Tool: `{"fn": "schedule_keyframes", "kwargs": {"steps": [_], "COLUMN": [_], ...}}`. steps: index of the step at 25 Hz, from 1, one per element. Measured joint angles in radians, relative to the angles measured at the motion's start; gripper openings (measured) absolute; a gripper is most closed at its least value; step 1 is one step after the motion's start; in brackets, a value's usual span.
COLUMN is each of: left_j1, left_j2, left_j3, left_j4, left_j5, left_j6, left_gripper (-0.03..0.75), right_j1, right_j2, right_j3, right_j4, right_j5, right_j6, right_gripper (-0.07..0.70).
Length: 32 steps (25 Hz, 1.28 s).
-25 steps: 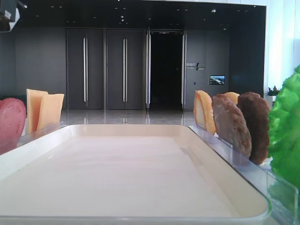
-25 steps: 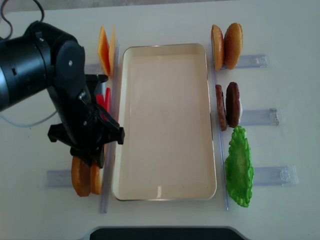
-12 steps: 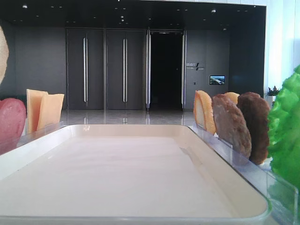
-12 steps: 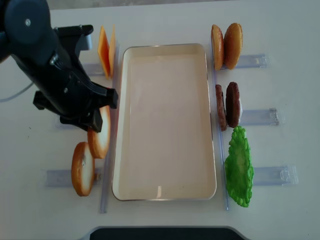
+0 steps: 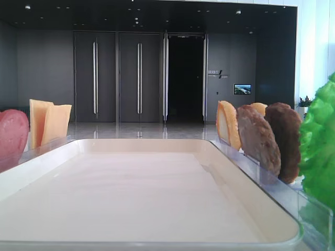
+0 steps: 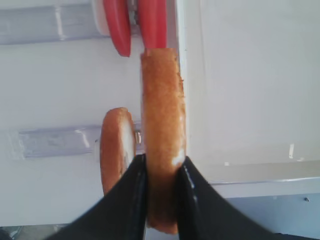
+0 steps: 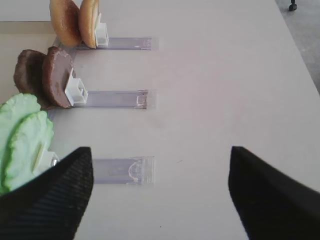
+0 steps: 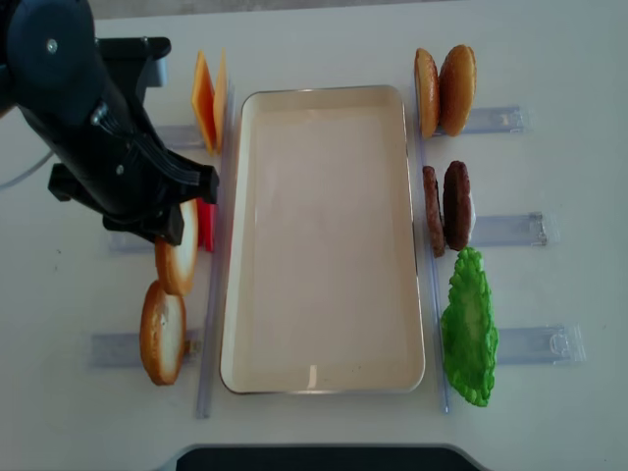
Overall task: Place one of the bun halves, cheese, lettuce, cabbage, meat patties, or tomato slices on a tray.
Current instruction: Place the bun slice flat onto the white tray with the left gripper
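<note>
My left gripper is shut on a golden bun half, held on edge just left of the cream tray, above the clear rack strip. From above, that bun half pokes out under the black left arm. A second bun half stays in its rack. Red tomato slices stand just beyond the held bun. My right gripper is open over bare table, to the right of the lettuce and the meat patties. Nothing lies in the tray.
Cheese slices stand in a rack at the tray's far left corner. Two more bun halves, the patties and the lettuce line the tray's right side in clear racks. A dark edge borders the table's front.
The left gripper has lifted one bun half out of the near left rack and carried it toward the tomato slices. One bun half stays behind. The right gripper shows no earlier view.
</note>
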Motion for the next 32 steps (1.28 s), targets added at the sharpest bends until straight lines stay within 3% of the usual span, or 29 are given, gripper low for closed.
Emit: {"fn": "schedule_keyframes", "kwargs": {"steps": [7, 17, 24, 32], "left_j1": [0.111, 0.122, 0.123, 0.123], "left_j2": [0.000, 0.000, 0.000, 0.059], "left_j3": [0.000, -0.001, -0.001, -0.001], "left_j4": [-0.015, -0.136, -0.388, -0.646], "left_j5": [0.000, -0.034, -0.162, -0.169], "left_j6": [0.033, 0.108, 0.283, 0.508], "left_gripper": [0.120, 0.120, 0.120, 0.118], "right_j1": [0.000, 0.000, 0.000, 0.000], "right_j2": [0.000, 0.000, 0.000, 0.000], "right_j3": [0.000, 0.000, 0.000, 0.000], "right_j4": [0.000, 0.000, 0.000, 0.000], "right_j5": [0.000, 0.000, 0.000, 0.000], "right_j6": [0.000, 0.000, 0.000, 0.000], "right_gripper": [0.531, 0.531, 0.531, 0.531]}}
